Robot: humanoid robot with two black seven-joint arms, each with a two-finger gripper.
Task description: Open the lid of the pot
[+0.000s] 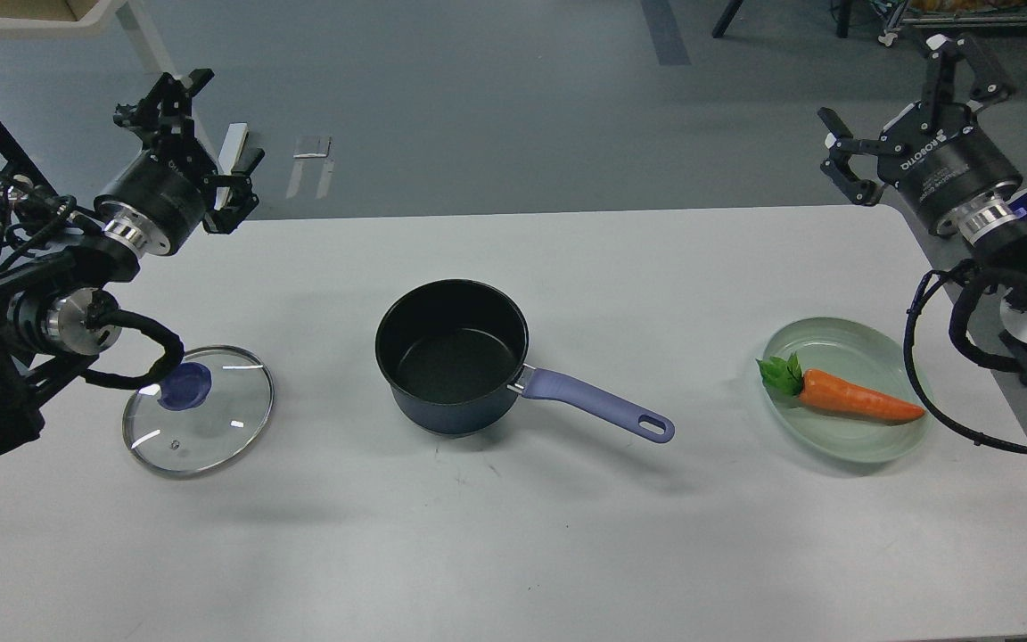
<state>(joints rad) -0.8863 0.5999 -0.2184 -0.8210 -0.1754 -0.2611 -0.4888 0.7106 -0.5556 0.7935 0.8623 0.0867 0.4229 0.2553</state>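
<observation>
The pot [453, 408], dark navy with a black inside, stands uncovered at the table's middle. Its periwinkle handle [598, 404] points right and toward me. The glass lid [210, 423] lies flat on the table to the pot's left, with its blue knob [184, 385] showing. My left gripper [210, 134] is open and empty, raised above the table's far left corner, beyond the lid. My right gripper [897, 102] is open and empty, raised above the far right corner.
A pale green oval plate [843, 337] holds an orange carrot [852, 402] with green leaves at the right. A black cable of my left arm [143, 352] hangs by the lid's far left rim. A desk leg [176, 98] stands beyond the far left edge.
</observation>
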